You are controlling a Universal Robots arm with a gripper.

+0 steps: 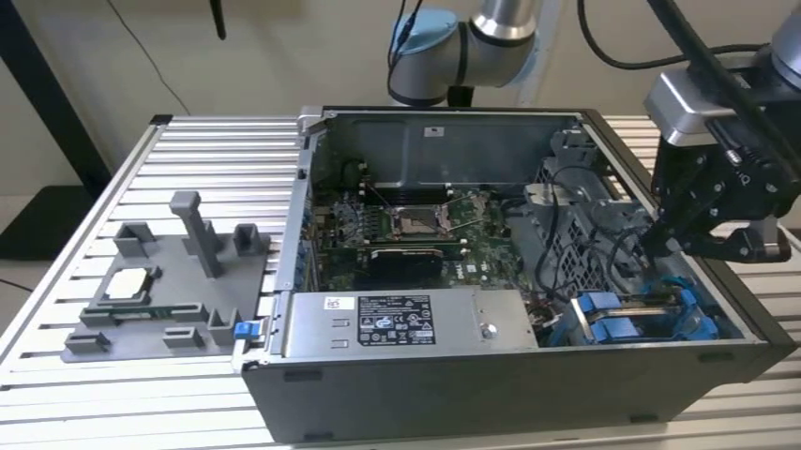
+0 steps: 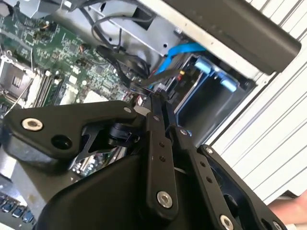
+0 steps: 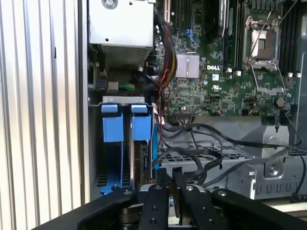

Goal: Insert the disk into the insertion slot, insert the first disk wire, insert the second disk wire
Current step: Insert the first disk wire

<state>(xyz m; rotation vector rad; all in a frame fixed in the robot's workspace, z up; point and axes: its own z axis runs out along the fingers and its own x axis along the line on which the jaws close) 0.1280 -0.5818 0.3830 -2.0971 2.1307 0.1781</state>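
My black gripper [image 1: 663, 246] hangs over the front right corner of the open computer case. Its fingers are pressed together in both wrist views [image 2: 157, 97] [image 3: 172, 173], with the end of a black disk wire [image 2: 144, 85] pinched at their tips. Just below them is the insertion slot [image 3: 122, 99], a grey metal bay with blue rails [image 1: 644, 319]. The disk's blue carrier tabs [image 3: 141, 127] stand in that bay, and the disk's body is mostly hidden. A light blue wire [image 2: 184, 49] curves past the bay.
A motherboard [image 3: 216, 72] with loose black cables [image 3: 216, 139] lies beside the bay. A grey power supply box [image 1: 400, 323] with a white sticker sits along the case's front wall. On the slatted table at the exterior view's left stands a grey fixture tray [image 1: 163, 291].
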